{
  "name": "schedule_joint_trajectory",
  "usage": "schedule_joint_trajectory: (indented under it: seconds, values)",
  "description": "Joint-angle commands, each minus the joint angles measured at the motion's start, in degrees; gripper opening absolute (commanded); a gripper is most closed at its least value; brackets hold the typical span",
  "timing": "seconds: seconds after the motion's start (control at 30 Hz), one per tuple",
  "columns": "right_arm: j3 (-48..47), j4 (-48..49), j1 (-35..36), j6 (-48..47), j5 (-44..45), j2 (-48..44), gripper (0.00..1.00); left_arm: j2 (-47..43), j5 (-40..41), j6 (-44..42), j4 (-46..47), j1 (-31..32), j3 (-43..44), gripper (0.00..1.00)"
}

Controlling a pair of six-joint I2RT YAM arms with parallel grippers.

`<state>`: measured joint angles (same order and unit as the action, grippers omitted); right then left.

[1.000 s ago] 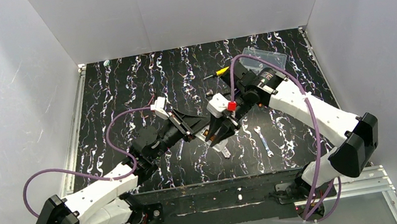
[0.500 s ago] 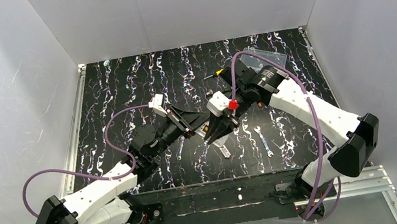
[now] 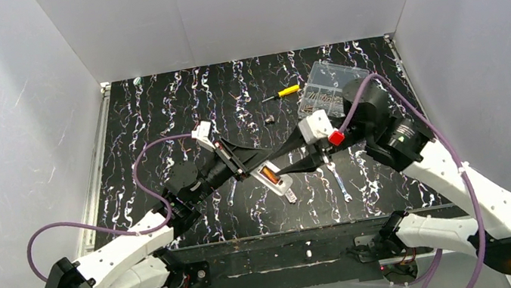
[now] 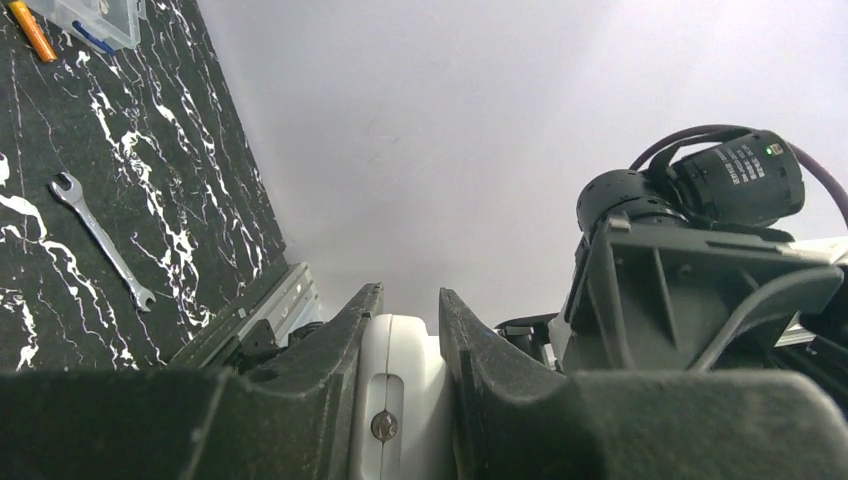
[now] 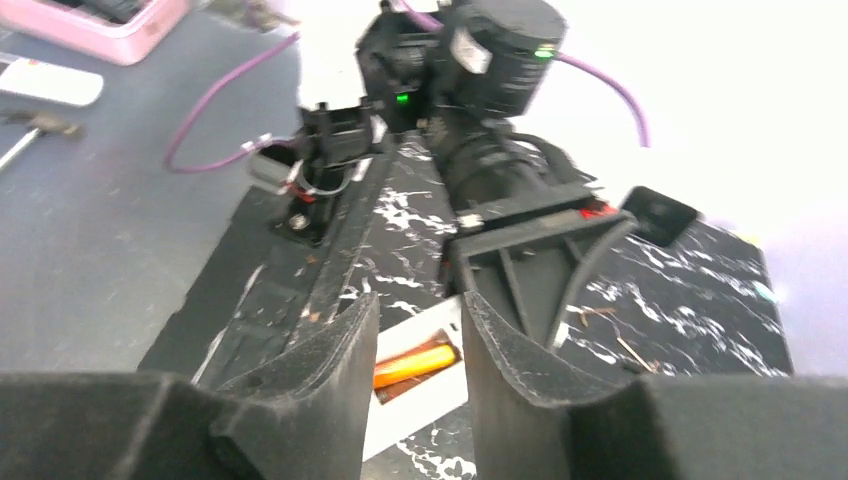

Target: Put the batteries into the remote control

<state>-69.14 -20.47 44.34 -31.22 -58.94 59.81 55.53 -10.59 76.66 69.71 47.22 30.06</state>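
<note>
Now, remote control (image 3: 279, 181): location, bearing?
– Clamped in left gripper (image 4: 410, 300), raised above the table, toward the middle of the near edge. Long axis runs far-left to near-right; compartment faces up, one battery (image 5: 415, 362) seated lengthwise.
– Right gripper (image 5: 420, 300)?
– Fingers apart, nothing between. Sits just on the remote's right-edge side, tips aimed at it. Second battery: on the table beside the clear plastic box.
</note>
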Motion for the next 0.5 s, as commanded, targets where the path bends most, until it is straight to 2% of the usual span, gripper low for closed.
schedule_joint_trajectory:
  seconds: [0.0,0.17,0.33,0.47]
  values:
    - [3.1,16.3,-0.1,18.1,16.3,-3.0,0.46,-2.2,-1.7,-1.5,3.6,0.2,1.8,0.0]
    - [4.8,13.6,-0.1,26.0,31.2,-5.6,0.49,-2.2,-2.7,-2.2,2.8,0.1,1.8,0.0]
    - [4.9,9.1,-0.1,29.7,37.1,-7.4,0.47,-3.4,-5.2,-5.4,-0.1,0.2,2.6,0.0]
    - [5.6,6.6,-0.1,33.5,43.4,-8.4,0.47,-4.8,-10.9,-11.5,-5.0,0.2,5.6,0.0]
